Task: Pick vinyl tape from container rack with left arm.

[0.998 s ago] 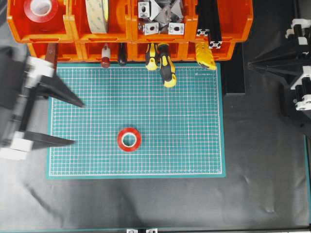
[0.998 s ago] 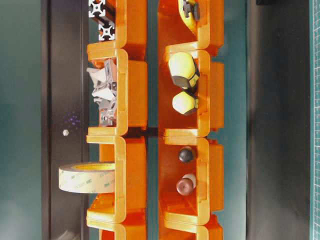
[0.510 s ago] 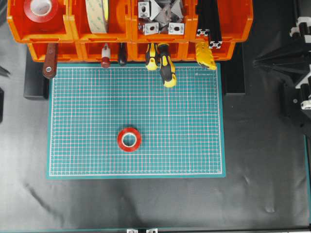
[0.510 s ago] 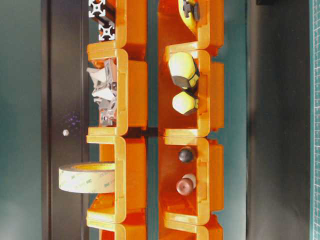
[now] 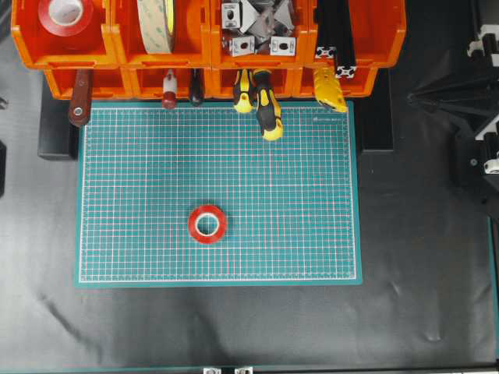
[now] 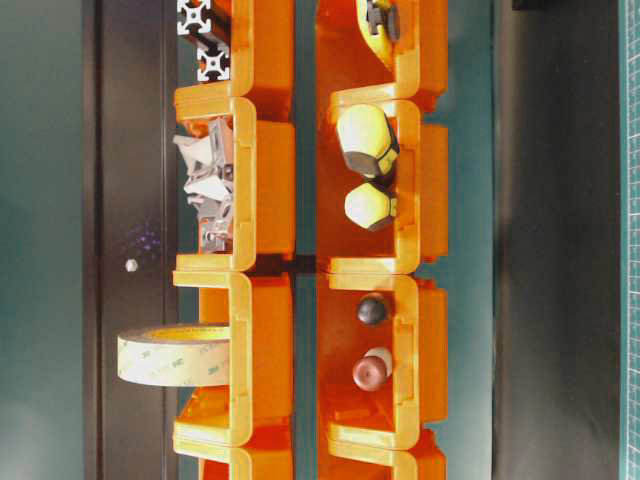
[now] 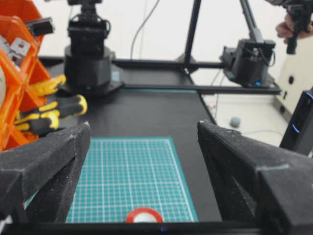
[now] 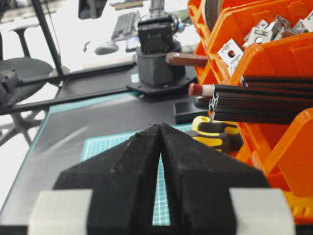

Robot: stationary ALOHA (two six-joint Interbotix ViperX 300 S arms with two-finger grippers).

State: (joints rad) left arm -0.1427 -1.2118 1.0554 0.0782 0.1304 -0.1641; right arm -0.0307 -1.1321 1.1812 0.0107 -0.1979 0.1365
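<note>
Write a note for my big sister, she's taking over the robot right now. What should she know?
Left gripper: jaws wide open, empty, pulled back off the mat.
Right gripper: jaws shut, empty, parked at the side.
One red vinyl tape lies flat on the green mat. Another red roll sits in the container rack, top left bin.
Done: a tape is out and released.
Left: nothing obvious; check which roll was meant.

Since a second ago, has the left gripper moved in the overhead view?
Yes. It hung over the left edge of the green cutting mat then; now it has withdrawn leftward out of that view. The wrist view shows its fingers open.
</note>
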